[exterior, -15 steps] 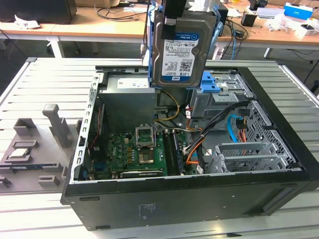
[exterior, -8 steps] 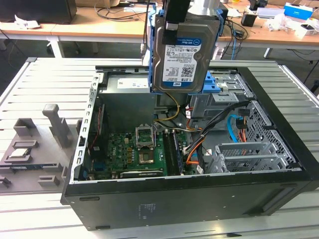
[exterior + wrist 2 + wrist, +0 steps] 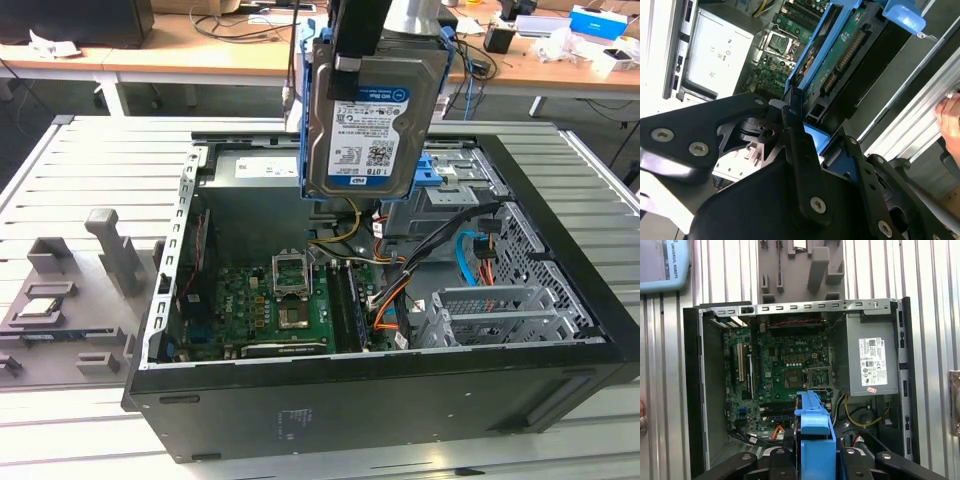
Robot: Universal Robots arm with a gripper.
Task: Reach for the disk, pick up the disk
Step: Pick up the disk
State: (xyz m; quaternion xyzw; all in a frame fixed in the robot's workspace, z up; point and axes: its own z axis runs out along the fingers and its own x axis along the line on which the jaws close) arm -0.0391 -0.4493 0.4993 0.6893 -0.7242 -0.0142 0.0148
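Observation:
The disk (image 3: 372, 120) is a silver hard drive with a white-and-blue label and a blue bracket along its sides. It hangs upright in the air above the open computer case (image 3: 300, 410). My gripper (image 3: 360, 45) is shut on its upper end, one black finger (image 3: 349, 55) lying over the label face. In the second wrist view the disk (image 3: 840, 55) shows its green circuit-board side between the fingers of the gripper (image 3: 815, 135). In the first wrist view the disk's blue bracket edge (image 3: 815, 425) rises from the gripper (image 3: 815, 452).
Below lie the motherboard (image 3: 270, 300), power supply (image 3: 872, 360), grey drive cage (image 3: 500, 310) and loose cables (image 3: 395, 290). A grey fixture tray (image 3: 60, 300) sits at the exterior view's left. A hand (image 3: 951, 114) rests by the table rails.

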